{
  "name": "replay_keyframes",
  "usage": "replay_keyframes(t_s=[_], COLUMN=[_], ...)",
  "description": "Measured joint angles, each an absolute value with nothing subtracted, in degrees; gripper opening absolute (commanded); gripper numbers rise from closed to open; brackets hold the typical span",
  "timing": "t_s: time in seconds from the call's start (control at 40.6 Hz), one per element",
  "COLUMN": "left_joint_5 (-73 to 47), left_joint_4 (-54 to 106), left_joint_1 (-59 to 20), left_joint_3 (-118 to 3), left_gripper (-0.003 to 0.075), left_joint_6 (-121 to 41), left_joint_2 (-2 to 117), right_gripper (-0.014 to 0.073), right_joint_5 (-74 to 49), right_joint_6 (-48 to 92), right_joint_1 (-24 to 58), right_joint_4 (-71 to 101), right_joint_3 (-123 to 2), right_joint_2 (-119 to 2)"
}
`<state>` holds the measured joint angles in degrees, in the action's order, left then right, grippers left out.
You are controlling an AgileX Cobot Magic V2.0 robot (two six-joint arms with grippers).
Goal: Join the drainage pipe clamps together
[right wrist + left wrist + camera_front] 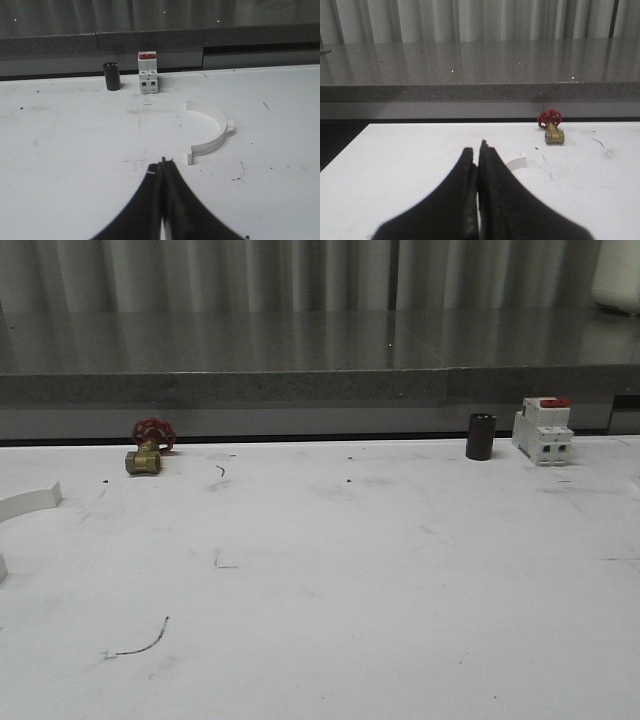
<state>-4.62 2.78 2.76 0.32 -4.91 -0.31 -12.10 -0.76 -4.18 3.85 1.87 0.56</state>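
Both grippers, left (479, 150) and right (161, 164), are pinched closed on nothing. One half-ring (210, 127) lies just beyond the right gripper; another (28, 502) sits at the front view's left edge.

Left end effector (478, 155) and right end effector (161, 167) closed, empty.

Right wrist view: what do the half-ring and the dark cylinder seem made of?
Half-ring: looks like white moulded plastic, matte, with thin even walls and a small tab. Dark cylinder: black or dark brown with a faint sheen; plastic or coated metal, cannot tell.
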Motion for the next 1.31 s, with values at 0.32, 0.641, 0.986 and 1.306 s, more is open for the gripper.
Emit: replay_keyframes(t_s=[0.32,0.641,0.986,1.306], left_joint_5=[3.39,-8.4,-15.67,-16.54], left_joint_4=[2.78,-1.06,-2.04,-1.04], left_joint_1=[2.76,2.76,2.76,2.76], left_joint_3=[-0.29,-19.84,-25.54,-25.59], left_gripper=[-0.002,-0.002,0.0002,0.0687], left_joint_6=[-4.91,-4.91,-4.91,-4.95], left_joint_2=[-0.31,6.24,19.31,19.31], right_gripper=[-0.0114,-0.0114,-0.0038,0.0563], right_joint_5=[-11.44,-24.45,-25.75,-24.45], right_joint_6=[-0.76,-0.9,-0.82,-0.82], right_joint_1=[-4.18,-4.18,-4.18,-4.18], right_joint_4=[4.85,5.07,5.07,5.07], right_joint_3=[0.16,-21.62,-26.71,-26.84], right_joint_2=[0.56,-6.13,-16.91,-16.91])
